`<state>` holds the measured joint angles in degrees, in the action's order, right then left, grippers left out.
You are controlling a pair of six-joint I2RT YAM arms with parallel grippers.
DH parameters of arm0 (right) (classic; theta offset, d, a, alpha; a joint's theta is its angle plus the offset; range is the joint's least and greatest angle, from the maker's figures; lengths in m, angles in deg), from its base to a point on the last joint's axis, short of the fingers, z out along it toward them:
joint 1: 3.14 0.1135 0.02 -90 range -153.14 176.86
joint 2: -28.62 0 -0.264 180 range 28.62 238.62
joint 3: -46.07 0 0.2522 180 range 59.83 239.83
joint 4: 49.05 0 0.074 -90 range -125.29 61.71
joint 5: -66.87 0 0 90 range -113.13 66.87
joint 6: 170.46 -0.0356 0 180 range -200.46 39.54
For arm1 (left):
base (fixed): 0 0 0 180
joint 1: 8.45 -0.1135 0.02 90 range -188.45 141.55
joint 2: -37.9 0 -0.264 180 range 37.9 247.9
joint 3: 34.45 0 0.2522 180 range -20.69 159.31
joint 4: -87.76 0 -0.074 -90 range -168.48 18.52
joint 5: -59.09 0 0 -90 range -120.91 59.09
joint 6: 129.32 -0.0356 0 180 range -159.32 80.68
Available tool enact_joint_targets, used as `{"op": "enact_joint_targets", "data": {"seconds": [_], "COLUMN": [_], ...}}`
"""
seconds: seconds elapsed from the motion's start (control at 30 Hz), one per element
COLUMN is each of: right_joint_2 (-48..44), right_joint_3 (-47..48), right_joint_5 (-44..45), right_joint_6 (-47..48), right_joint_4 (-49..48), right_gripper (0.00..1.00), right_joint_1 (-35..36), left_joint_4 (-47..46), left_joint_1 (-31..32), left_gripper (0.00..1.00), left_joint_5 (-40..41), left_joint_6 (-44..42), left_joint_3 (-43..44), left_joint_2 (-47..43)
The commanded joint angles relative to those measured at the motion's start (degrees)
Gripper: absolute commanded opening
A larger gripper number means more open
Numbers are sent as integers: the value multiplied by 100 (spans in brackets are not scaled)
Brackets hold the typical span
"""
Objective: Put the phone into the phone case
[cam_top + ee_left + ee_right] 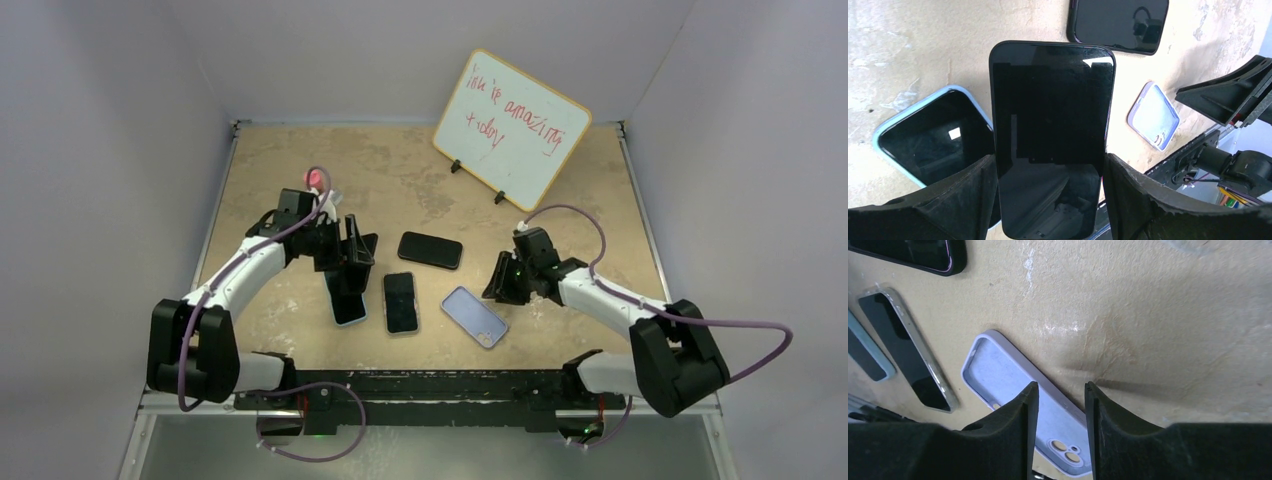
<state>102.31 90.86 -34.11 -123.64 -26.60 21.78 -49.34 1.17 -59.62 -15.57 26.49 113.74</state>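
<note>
My left gripper (352,262) (1049,165) is shut on a black phone (1050,115) and holds it by its long sides, lifted above the table. Just below and left of it lies a light-blue case (348,308) (923,140), dark inside. An empty lilac case (475,316) (1003,372) lies open side up, right of centre; it also shows in the left wrist view (1153,115). My right gripper (503,282) (1060,390) is open with a narrow gap and empty, hovering over the lilac case's right edge.
A phone in a clear case (401,302) (908,347) lies between the two cases. Another black phone (430,250) (1120,22) lies farther back. A small whiteboard (512,128) stands at the back right. Walls enclose the table on three sides.
</note>
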Motion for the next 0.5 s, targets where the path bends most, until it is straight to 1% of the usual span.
{"op": "enact_joint_targets", "data": {"seconds": [0.0, 0.23, 0.47], "right_joint_2": [-231, 301, 738], "right_joint_3": [464, 865, 1051], "right_joint_5": [718, 791, 720], "right_joint_6": [1117, 1746, 1878], "right_joint_4": [1002, 1196, 1136], "right_gripper": [41, 41, 39], "right_joint_1": [119, 585, 789], "left_joint_4": [-550, -616, -575], "left_joint_1": [209, 439, 576], "left_gripper": [21, 20, 20], "left_joint_5": [-232, -232, -272], "left_joint_6": [262, 327, 321], "left_joint_3": [91, 144, 139], "left_joint_2": [-29, -46, -146]}}
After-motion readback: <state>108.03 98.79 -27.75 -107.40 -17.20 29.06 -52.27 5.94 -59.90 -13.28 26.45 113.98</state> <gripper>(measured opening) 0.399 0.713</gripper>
